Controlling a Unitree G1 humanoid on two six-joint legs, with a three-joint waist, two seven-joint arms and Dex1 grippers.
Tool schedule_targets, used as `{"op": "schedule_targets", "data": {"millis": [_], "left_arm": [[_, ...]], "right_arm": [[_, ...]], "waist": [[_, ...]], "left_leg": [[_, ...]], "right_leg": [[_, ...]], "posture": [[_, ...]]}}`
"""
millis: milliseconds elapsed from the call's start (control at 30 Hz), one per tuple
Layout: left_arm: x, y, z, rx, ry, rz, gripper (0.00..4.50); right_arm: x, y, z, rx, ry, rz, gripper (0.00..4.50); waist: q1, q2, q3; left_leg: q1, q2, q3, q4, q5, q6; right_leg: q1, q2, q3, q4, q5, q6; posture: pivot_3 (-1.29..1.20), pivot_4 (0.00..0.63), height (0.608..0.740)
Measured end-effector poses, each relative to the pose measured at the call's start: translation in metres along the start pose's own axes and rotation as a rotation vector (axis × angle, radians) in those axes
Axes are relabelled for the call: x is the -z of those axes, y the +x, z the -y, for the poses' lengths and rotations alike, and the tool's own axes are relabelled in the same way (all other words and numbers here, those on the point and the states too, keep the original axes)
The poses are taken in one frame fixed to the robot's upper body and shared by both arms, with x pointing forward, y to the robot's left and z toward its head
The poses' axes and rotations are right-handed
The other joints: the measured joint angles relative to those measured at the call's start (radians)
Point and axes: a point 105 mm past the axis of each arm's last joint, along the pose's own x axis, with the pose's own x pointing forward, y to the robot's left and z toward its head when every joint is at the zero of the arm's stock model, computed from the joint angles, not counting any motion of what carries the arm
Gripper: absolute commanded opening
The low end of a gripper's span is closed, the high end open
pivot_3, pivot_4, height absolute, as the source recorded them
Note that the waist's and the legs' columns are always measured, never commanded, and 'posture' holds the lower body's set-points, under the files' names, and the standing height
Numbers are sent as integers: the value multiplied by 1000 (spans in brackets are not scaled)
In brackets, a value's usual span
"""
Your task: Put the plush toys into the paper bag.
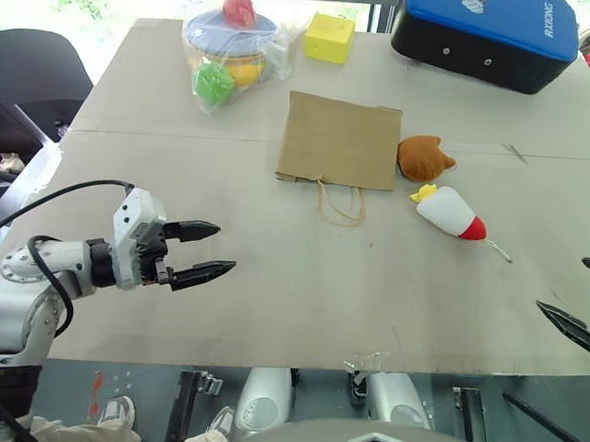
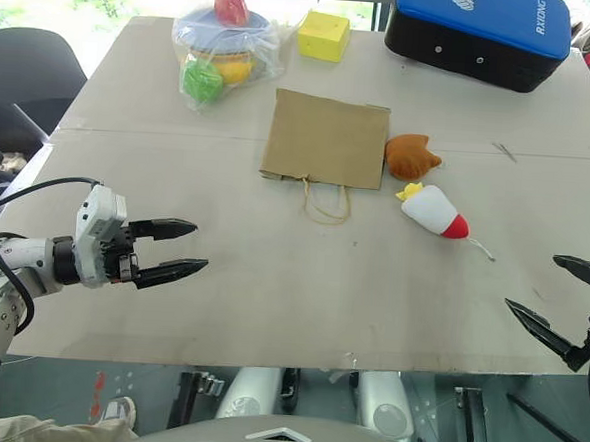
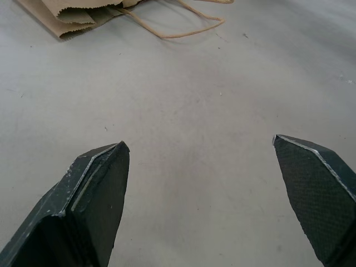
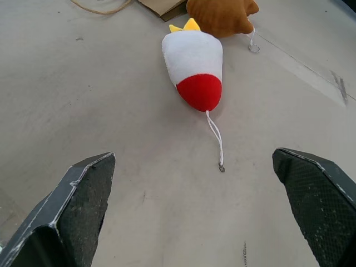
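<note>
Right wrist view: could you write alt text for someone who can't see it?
A white plush toy with a red end and yellow tuft lies on a grey table, a thin cord trailing from its red end. An orange-brown plush toy lies just beyond it. The open right gripper points at them, holding nothing.

Table [image 1: 270, 310] bears paper bag [image 1: 342, 140], plush toys [image 1: 454, 213], cube [image 1: 329, 38], case [image 1: 487, 32].
</note>
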Motion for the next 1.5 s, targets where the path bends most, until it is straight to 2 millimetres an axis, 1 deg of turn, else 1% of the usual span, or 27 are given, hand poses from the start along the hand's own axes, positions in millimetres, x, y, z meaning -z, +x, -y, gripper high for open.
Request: {"op": "schedule_targets", "data": {"millis": [67, 100, 133, 200, 267, 367, 400, 433, 500, 533, 567, 600, 633, 667, 767, 867, 933, 1000, 1033, 1067, 1100, 1133, 1167, 1233, 1267, 1367, 1500], "left_arm": [[-2, 4, -3, 2, 7, 6, 4450], [-11, 13, -8, -1, 33, 39, 4450], [-29, 30, -14, 2, 86, 88, 4450], [-55, 51, -14, 39, 170, 133, 4450], [-66, 65, -15, 45, 253, 110, 4450], [-67, 84, -23, 52, 360, 27, 4500], [-68, 92, -23, 67, 402, 10, 4500], [-69, 98, -23, 80, 431, 2, 4500], [-68, 102, -24, 88, 455, -5, 4500], [-65, 108, -25, 98, 492, -26, 4500], [-65, 116, -30, 98, 546, -39, 4500], [-73, 138, -33, 111, 682, -44, 4500], [-76, 149, -31, 127, 743, -45, 4500], [-78, 161, -29, 144, 792, -39, 4500], [-79, 183, -25, 181, 869, -18, 4500], [-77, 193, -25, 198, 910, -14, 3599], [-75, 197, -25, 215, 923, -23, 2595], [-73, 200, -24, 235, 873, -15, 1617], [-74, 202, -23, 240, 804, 1, 1166], [-75, 202, -24, 241, 752, 15, 840], [-78, 201, -25, 243, 683, 35, 329], [-85, 195, -29, 247, 520, 77, 15], [-92, 189, -32, 248, 394, 110, 15], [-98, 184, -33, 251, 319, 134, 15], [-106, 178, -34, 258, 185, 165, 15], [-132, 157, -37, 247, -87, 253, 15], [-168, 128, -29, 250, -330, 334, 15]], "right_arm": [[-1, -1, 1, 19, -4, 6, 4500], [-2, 0, 2, 43, -6, 20, 4500], [-10, 4, 3, 80, -44, 60, 4500], [-29, 13, -4, 88, -135, 104, 4500], [-39, 19, -13, 99, -174, 108, 4500], [-39, 30, -26, 29, -78, 109, 3614], [-42, 34, -32, -2, -55, 125, 3239], [-45, 37, -37, -28, -49, 135, 2616], [-48, 38, -41, -42, -46, 142, 1894], [-52, 39, -46, -57, -50, 151, 1789], [-50, 41, -49, -62, -34, 141, 1371], [-54, 48, -60, -98, -21, 158, 919], [-58, 50, -66, -109, -25, 173, 414], [-61, 51, -69, -114, -28, 181, 76], [-61, 54, -73, -109, -22, 180, 76], [-57, 58, -76, -109, -8, 163, 0], [-59, 59, -77, -99, -11, 172, 0], [-60, 61, -79, -98, -9, 180, 0], [-60, 62, -79, -91, -9, 183, 0], [-61, 63, -80, -89, -10, 187, 0], [-61, 63, -80, -83, -8, 189, 0], [-61, 65, -78, -63, -6, 193, 0], [-62, 67, -77, -46, -7, 198, 0], [-63, 68, -76, -31, -11, 198, 0], [-64, 71, -73, -4, -22, 202, 0], [-71, 81, -63, 57, -51, 220, 0], [-77, 97, -49, 110, -32, 237, 0]], "waist": [[4, 1, 0], [14, 2, -1], [25, 2, 0], [22, 1, -1], [15, 0, -3], [10, 0, -3], [12, 1, -3], [13, 1, -3], [14, 1, -3], [14, 1, -3], [17, 1, -3], [27, 0, -3], [29, 1, -4], [30, 0, -4], [18, 0, -4], [11, 0, -4], [11, 0, -4], [11, 0, -4], [12, 0, -4], [11, 0, -4], [11, 0, -4], [9, 0, -4], [6, 0, -4], [3, 0, -4], [0, 0, -4], [-7, 0, -4], [-6, 2, -4]], "left_leg": [[0, 0, 0, 0, 0, 0], [1, -6, -3, 1, 0, 0], [1, -6, -5, 2, 0, 0], [0, -9, -5, 3, 0, 0], [5, -10, -5, 3, -1, 3], [7, -11, -7, 1, -4, 7], [6, -11, -8, 1, -4, 7], [6, -11, -8, 1, -4, 7], [6, -12, -9, 1, -4, 7], [5, -11, -10, 1, -5, 8], [5, -11, -10, 1, -5, 8], [4, -13, -10, 3, -5, 8], [4, -14, -10, 4, -5, 8], [5, -14, -10, 4, -5, 8], [4, -14, -12, 5, -7, 13], [5, -14, -13, 5, -9, 15], [5, -14, -13, 5, -9, 15], [5, -13, -13, 5, -9, 15], [5, -13, -13, 6, -9, 15], [4, -13, -13, 6, -9, 15], [4, -13, -13, 6, -9, 15], [4, -13, -13, 7, -9, 15], [4, -13, -14, 7, -9, 15], [4, -13, -15, 7, -9, 15], [3, -13, -16, 7, -9, 15], [1, -12, -19, 10, -9, 15], [-1, -11, -23, 12, -9, 15]], "right_leg": [[0, 0, 0, 0, 0, 0], [2, -1, -3, 0, 0, 0], [4, -2, -5, 0, 0, 1], [5, -3, -4, 0, 1, 1], [8, -4, -1, 0, 0, 2], [10, -4, 0, -2, -2, 3], [10, -4, 0, -3, -2, 3], [11, -4, -1, -4, -2, 3], [11, -5, -1, -4, -2, 3], [11, -5, -2, -6, -2, 3], [12, -5, -3, -6, -2, 3], [15, -6, -7, -7, -1, 4], [16, -6, -7, -8, -1, 4], [18, -7, -7, -9, -1, 4], [18, -7, -5, -11, -2, 5], [18, -7, -5, -10, -2, 6], [18, -7, -6, -10, -2, 6], [18, -7, -6, -9, -2, 6], [18, -7, -6, -9, -2, 6], [18, -7, -6, -9, -2, 6], [18, -7, -6, -9, -2, 6], [18, -7, -6, -9, -2, 6], [18, -7, -7, -9, -3, 6], [18, -7, -7, -9, -3, 6], [18, -7, -8, -9, -3, 6], [17, -7, -10, -8, -3, 6], [17, -7, -12, -8, -3, 6]], "posture": [[0, 150, 740], [0, 150, 740], [0, 150, 740], [0, 150, 740], [0, 150, 740], [0, 150, 740], [0, 150, 740], [0, 150, 740], [0, 150, 740], [0, 150, 740], [0, 150, 740], [0, 150, 740], [0, 150, 740], [0, 150, 740], [0, 150, 740], [0, 150, 740], [0, 150, 740], [0, 150, 740], [0, 150, 740], [0, 150, 740], [0, 150, 740], [0, 150, 740], [0, 150, 740], [0, 150, 740], [0, 150, 740], [0, 150, 740], [0, 150, 740]]}}
